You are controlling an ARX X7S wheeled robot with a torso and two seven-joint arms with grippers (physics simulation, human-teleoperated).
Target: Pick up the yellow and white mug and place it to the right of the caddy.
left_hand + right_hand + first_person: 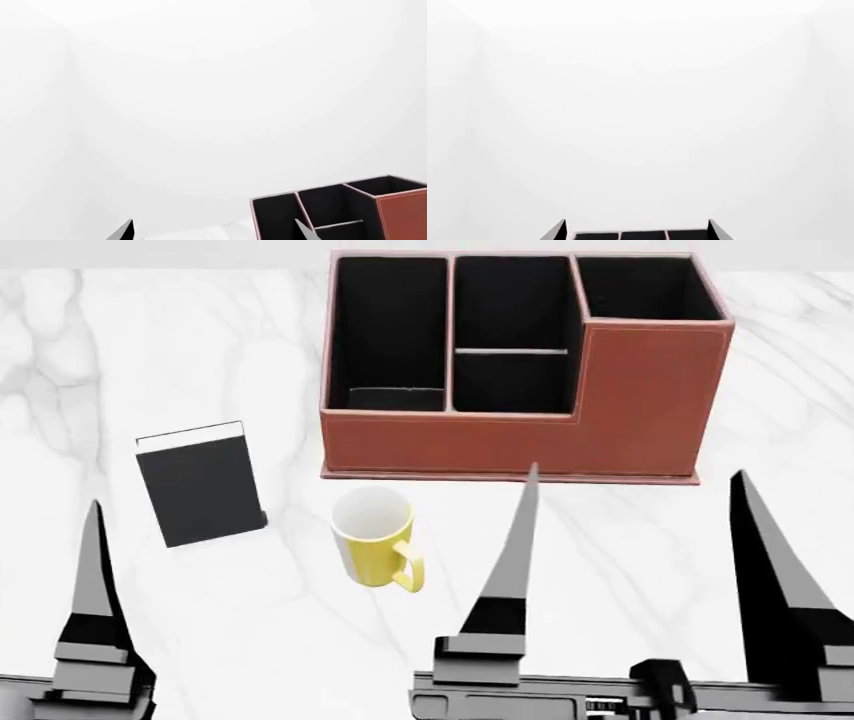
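The yellow and white mug [375, 537] stands upright on the marble table, handle toward me, just in front of the caddy's left half. The reddish-brown caddy [627, 400] with black compartments sits at the back centre; the left wrist view catches its top corner [400, 210] and the right wrist view its top edge [640, 235]. My right gripper [637, 472] is open and empty, held above the table in front of the caddy and right of the mug. My left gripper [215, 225] is open and empty; only one of its fingers [94, 570] shows in the head view, far left of the mug. Neither wrist view shows the mug.
A black book [200, 485] with a white edge stands upright left of the mug. The white marble table [747, 530] extends to the right of the caddy. Both wrist views look mostly at a blank white wall.
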